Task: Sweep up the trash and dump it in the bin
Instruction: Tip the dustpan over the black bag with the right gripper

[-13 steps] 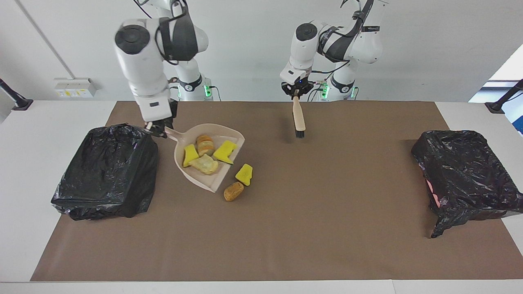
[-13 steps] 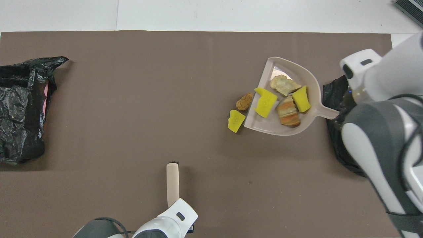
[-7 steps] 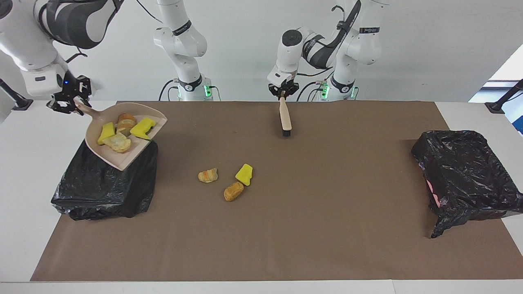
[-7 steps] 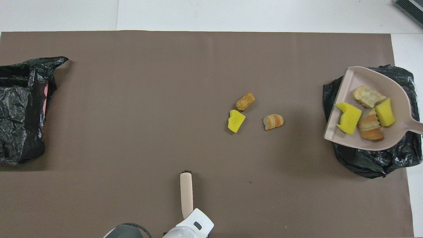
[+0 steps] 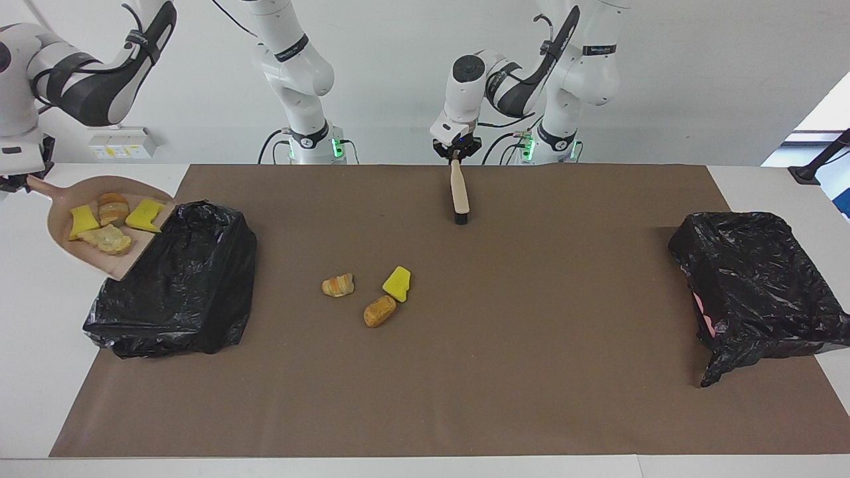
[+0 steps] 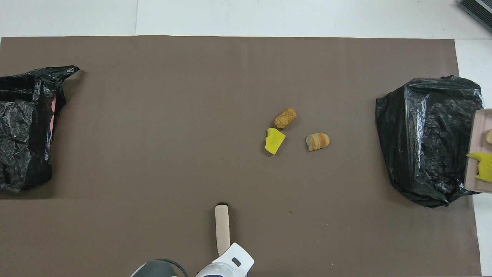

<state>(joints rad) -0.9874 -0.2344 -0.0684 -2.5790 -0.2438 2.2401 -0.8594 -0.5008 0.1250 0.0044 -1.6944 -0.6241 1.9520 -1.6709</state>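
Loaded dustpan [image 5: 99,226] pinched by right gripper [image 5: 16,182], raised beside bin [image 5: 176,279]; left gripper [image 5: 455,154] pinching brush [image 5: 458,192], waiting.

Bright even indoor light, soft short shadows, sharp focus, no glare

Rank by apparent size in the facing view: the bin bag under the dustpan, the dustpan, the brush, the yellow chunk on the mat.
1. Bin bag.
2. Dustpan, raised, so nearer the camera.
3. Brush, seen slantwise.
4. Yellow chunk.
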